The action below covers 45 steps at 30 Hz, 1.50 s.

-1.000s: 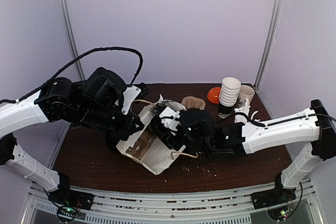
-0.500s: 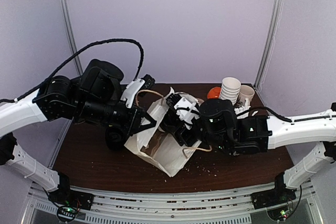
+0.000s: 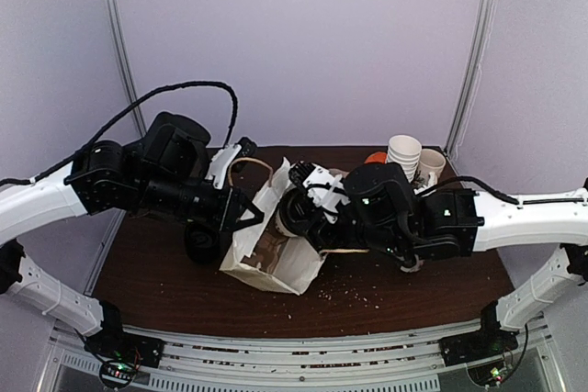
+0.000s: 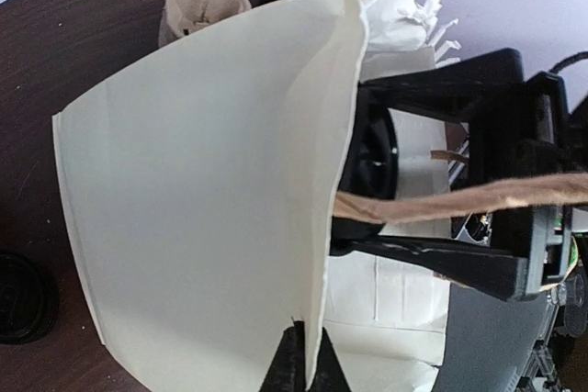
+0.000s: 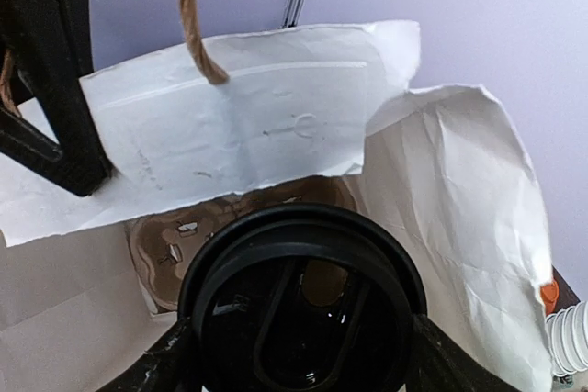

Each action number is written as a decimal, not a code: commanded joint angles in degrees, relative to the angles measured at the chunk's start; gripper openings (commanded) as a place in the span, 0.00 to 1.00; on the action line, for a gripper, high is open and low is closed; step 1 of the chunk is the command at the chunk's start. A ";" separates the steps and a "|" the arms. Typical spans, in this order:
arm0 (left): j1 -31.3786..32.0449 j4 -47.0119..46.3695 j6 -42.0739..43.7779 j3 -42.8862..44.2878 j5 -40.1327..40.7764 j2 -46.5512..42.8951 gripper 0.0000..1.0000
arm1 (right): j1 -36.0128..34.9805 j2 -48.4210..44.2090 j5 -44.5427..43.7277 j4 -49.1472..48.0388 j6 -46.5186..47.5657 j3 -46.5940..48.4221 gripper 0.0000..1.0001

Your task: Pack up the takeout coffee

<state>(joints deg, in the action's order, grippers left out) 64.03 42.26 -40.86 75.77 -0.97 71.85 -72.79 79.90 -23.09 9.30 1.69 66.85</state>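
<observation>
Left claw (image 4: pixel 303 357), reaching toward 3 o'clock, pinches tight on the rim of the white paper bag (image 4: pixel 202 181). Right claw (image 5: pixel 301 360), reaching toward 9 o'clock, clasps the black-lidded white paper cup (image 5: pixel 299 305).

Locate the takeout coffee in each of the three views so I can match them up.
Top external: the takeout coffee sits at centre, base-first at the mouth of the white paper bag.
Left wrist: only its black lid shows, right of centre, behind the bag's edge.
Right wrist: the lid fills the bottom centre, held in the right gripper.
Shared landmark: the white paper bag, visible in all three views.
</observation>
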 commanded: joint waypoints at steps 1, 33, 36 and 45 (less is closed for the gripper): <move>-2.89 -3.28 -1.76 -3.09 -2.24 -2.84 0.00 | -0.32 0.24 -0.05 -0.43 -0.24 2.27 0.48; -9.36 -1.54 -0.58 -1.97 -3.70 -4.49 0.00 | 2.30 10.63 5.67 14.35 5.76 27.72 0.49; -9.36 -2.36 -0.16 -2.46 -4.67 -4.40 0.00 | 2.72 10.70 6.40 16.13 5.21 30.83 0.49; -9.28 -4.39 0.95 -5.18 -8.74 -5.06 0.00 | 4.49 10.57 10.13 22.66 2.63 38.76 0.49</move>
<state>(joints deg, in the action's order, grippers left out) 54.68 41.10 -41.41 71.64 -5.63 67.37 -68.95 90.65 -16.08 29.50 6.63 100.25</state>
